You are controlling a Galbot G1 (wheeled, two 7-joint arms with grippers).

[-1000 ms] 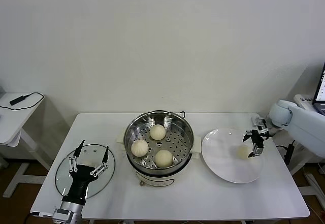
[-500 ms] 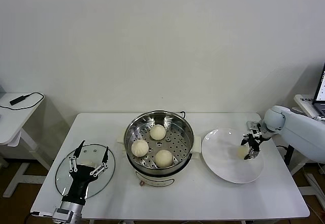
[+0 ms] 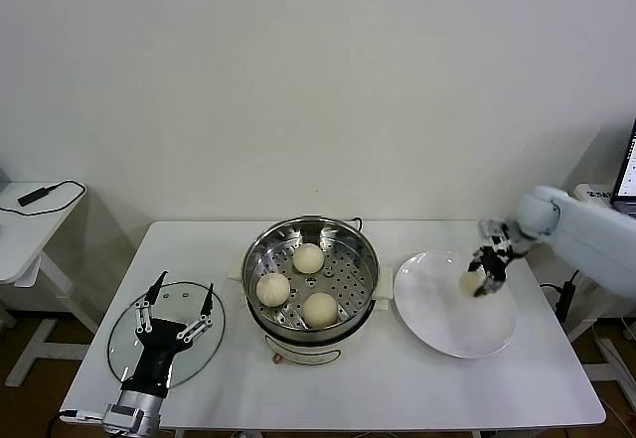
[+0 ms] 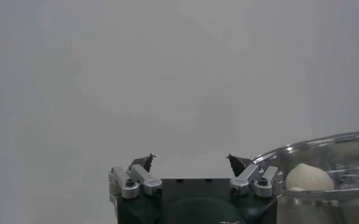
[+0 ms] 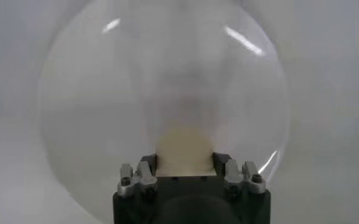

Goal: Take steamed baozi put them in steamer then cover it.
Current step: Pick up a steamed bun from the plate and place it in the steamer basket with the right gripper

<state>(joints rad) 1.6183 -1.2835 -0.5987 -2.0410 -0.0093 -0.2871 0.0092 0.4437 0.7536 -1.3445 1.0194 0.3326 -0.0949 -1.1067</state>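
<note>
The steel steamer (image 3: pixel 266 242) stands at the table's middle with three cream-white baozi on its perforated tray: one at the back (image 3: pixel 308 257), one at the left (image 3: pixel 273 289), one at the front (image 3: pixel 320 309). My right gripper (image 3: pixel 477 281) is shut on the fourth baozi (image 3: pixel 470 282) and holds it just above the white plate (image 3: pixel 437 319); the right wrist view shows this baozi (image 5: pixel 184 149) between the fingers, over the plate (image 5: pixel 94 109). My left gripper (image 3: pixel 177 311) is open and empty over the glass lid (image 3: pixel 124 344), left of the steamer. The left wrist view shows the steamer rim (image 4: pixel 313 146) and one baozi (image 4: pixel 309 176).
A small white side table (image 3: pixel 25 224) with a black device and cable stands at the far left. A laptop edge (image 3: pixel 629 175) shows at the far right. The table's front edge runs just below the plate and the lid.
My right gripper has closed on the baozi on the plate and lifted it a little, moving slightly back. The left arm has not moved.
</note>
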